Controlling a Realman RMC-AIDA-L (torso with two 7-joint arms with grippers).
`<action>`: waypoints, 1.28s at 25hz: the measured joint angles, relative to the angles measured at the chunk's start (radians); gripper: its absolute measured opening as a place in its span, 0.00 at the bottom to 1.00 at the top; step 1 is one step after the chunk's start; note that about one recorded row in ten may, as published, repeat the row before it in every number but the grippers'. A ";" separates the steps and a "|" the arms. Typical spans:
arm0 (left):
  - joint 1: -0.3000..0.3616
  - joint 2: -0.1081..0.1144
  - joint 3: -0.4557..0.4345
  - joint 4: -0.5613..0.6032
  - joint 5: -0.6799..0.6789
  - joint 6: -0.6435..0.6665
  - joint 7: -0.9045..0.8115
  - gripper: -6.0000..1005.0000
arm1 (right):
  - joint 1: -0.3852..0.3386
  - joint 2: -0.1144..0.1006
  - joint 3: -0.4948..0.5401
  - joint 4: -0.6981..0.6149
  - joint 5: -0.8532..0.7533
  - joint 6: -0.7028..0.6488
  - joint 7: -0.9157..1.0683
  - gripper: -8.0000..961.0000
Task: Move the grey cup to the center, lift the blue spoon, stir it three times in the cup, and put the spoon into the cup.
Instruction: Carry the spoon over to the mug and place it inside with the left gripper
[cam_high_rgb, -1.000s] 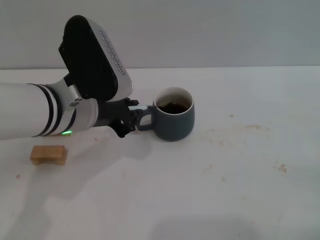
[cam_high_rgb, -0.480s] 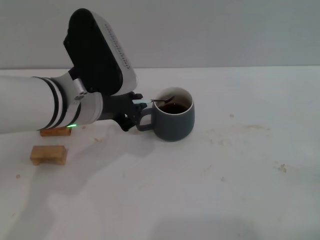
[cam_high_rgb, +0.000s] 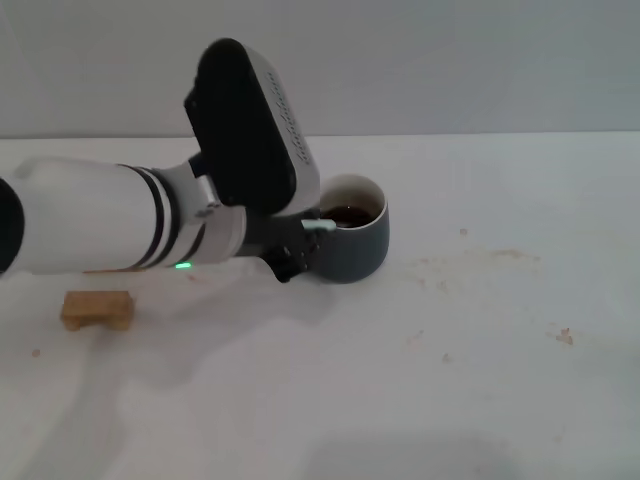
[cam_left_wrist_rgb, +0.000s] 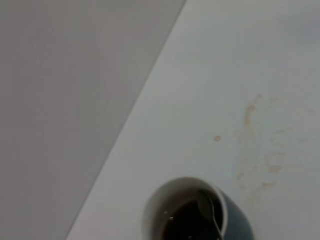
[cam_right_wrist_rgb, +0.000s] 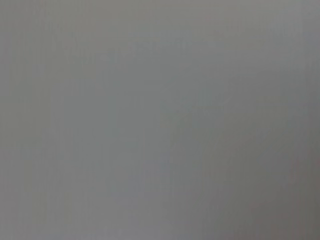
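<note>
Starting nearest to us, a small wooden block (cam_high_rgb: 97, 309) lies on the white table (cam_high_rgb: 450, 380), well apart from the work. Beyond it our left arm reaches across, and our left gripper (cam_high_rgb: 300, 245) sits right against the near side of the grey cup (cam_high_rgb: 355, 245), covering the handle that was plain to see a second ago. In that second the arm has swung toward the cup; the second block behind it is now hidden.

We hold the blue spoon (cam_high_rgb: 320, 226) by its pale handle, the fingers closed on it, with the stem reaching over the rim. From the left wrist view the metal stem (cam_left_wrist_rgb: 215, 220) dips into the dark liquid against the cup's white inner wall. So the cup stands about mid-table and we judge the stirring to be under way; how many turns are done we cannot say.

Our right gripper shows in no view; its wrist camera sees only blank grey.
</note>
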 joint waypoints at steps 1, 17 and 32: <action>-0.002 0.000 0.009 0.001 0.001 -0.005 0.000 0.15 | -0.003 0.000 0.000 0.001 0.000 -0.001 0.000 0.01; 0.053 0.000 0.013 -0.081 0.073 -0.069 -0.009 0.15 | -0.009 0.001 -0.009 0.010 -0.003 -0.002 0.000 0.01; 0.029 -0.003 -0.017 -0.042 0.074 -0.002 -0.026 0.15 | -0.011 0.001 -0.015 0.022 -0.001 -0.011 0.000 0.01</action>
